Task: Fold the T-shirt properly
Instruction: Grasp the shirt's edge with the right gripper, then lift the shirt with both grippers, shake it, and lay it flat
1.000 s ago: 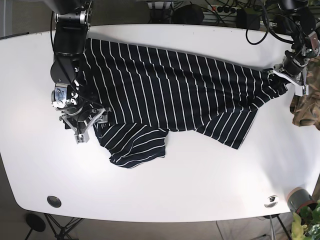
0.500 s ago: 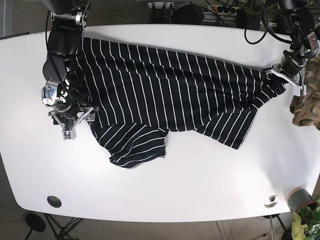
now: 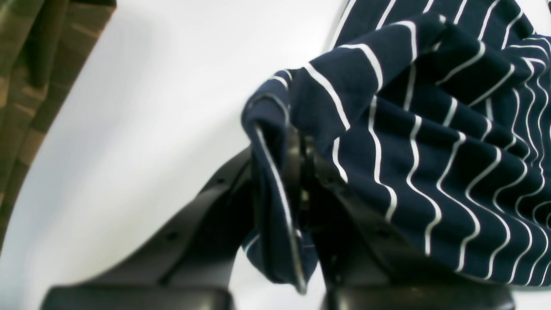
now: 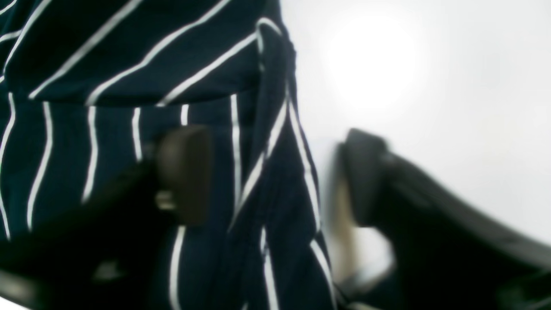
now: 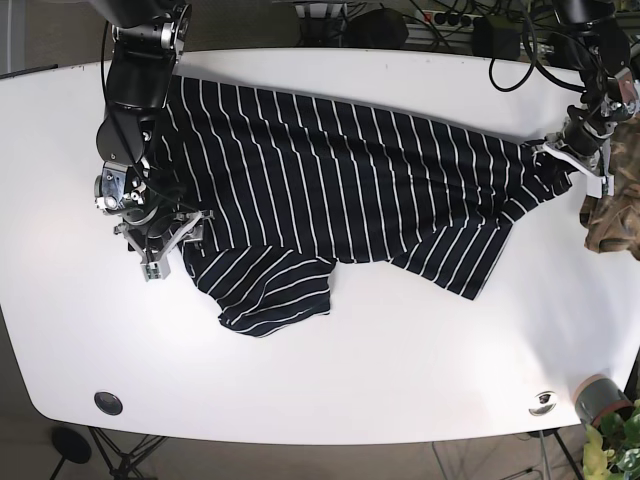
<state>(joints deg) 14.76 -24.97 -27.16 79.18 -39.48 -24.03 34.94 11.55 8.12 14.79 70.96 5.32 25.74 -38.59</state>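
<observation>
Shirt (image 5: 340, 190) lies spread but wrinkled across the table (image 5: 400, 360). The left gripper (image 3: 301, 172) is clamped on a bunched edge; the right gripper (image 4: 267, 176) stands apart around a fold. The cloth looks soft and light, so I think it is best taken at hems or corners.

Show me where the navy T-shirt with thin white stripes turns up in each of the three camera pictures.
Base view: the navy striped T-shirt lies spread across the white table.
Left wrist view: its bunched edge is pinched in the left gripper.
Right wrist view: its hem hangs between open fingers.
Shared landmark: the white table.
</observation>
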